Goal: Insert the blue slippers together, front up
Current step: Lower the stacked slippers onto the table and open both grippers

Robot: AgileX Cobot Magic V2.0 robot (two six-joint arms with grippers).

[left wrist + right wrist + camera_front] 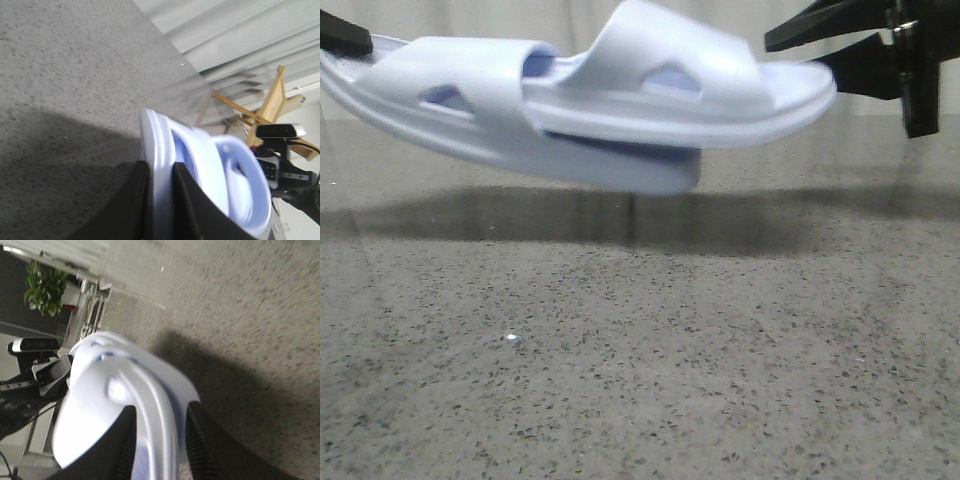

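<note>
Two pale blue slippers hang in the air above the speckled table (640, 380). The left slipper (450, 110) is held at its toe end by my left gripper (345, 40), which is shut on its sole edge (162, 170). The right slipper (700, 85) is held at its toe end by my right gripper (825, 50), shut on its sole (160, 415). The right slipper's heel end is pushed in under the left slipper's strap (470, 75), so the two overlap in the middle. Both lie roughly level, straps up.
The slippers cast a dark shadow (580, 215) on the table below them. In the left wrist view a wooden frame (270, 100) and a camera (280, 131) stand beyond the table. A plant (45, 285) shows in the right wrist view.
</note>
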